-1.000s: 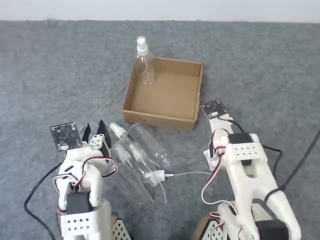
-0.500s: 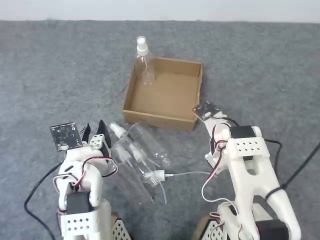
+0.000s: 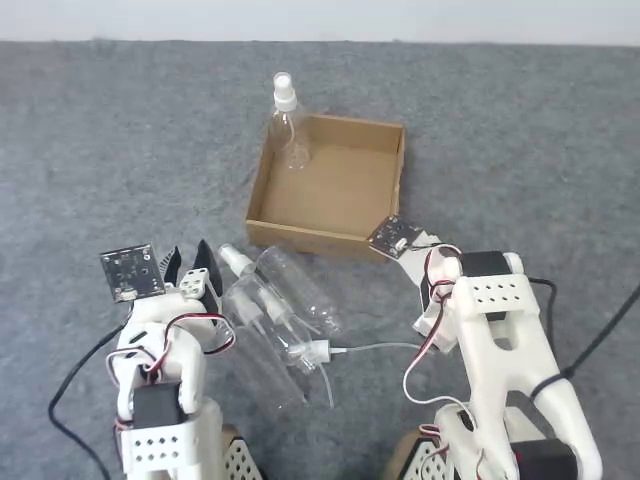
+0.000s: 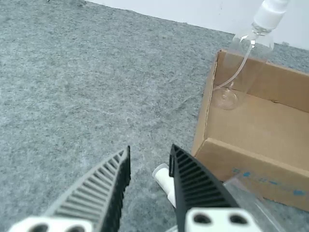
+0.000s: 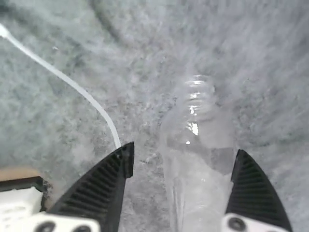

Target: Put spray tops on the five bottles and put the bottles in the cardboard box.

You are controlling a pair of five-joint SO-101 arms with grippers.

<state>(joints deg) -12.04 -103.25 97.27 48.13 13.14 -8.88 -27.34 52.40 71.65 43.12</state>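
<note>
Your grey carpeted desk (image 3: 120, 130) meets a white wall (image 3: 320, 18), with left gripper (image 4: 149, 150) jaws narrowly apart and right gripper (image 5: 184, 151) jaws wide astride a clear plastic bottle (image 5: 198, 135).

Brown cardboard box (image 3: 315, 238), clear bottles (image 3: 300, 285), white spray tops (image 3: 284, 92), mottled grey carpet (image 3: 120, 130), black ridged jaws.

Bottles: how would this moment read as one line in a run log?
box: one capped bottle upright inside | loose bottles: lying on carpet | left gripper: open, beside them | right gripper: open, astride uncapped bottle
</note>
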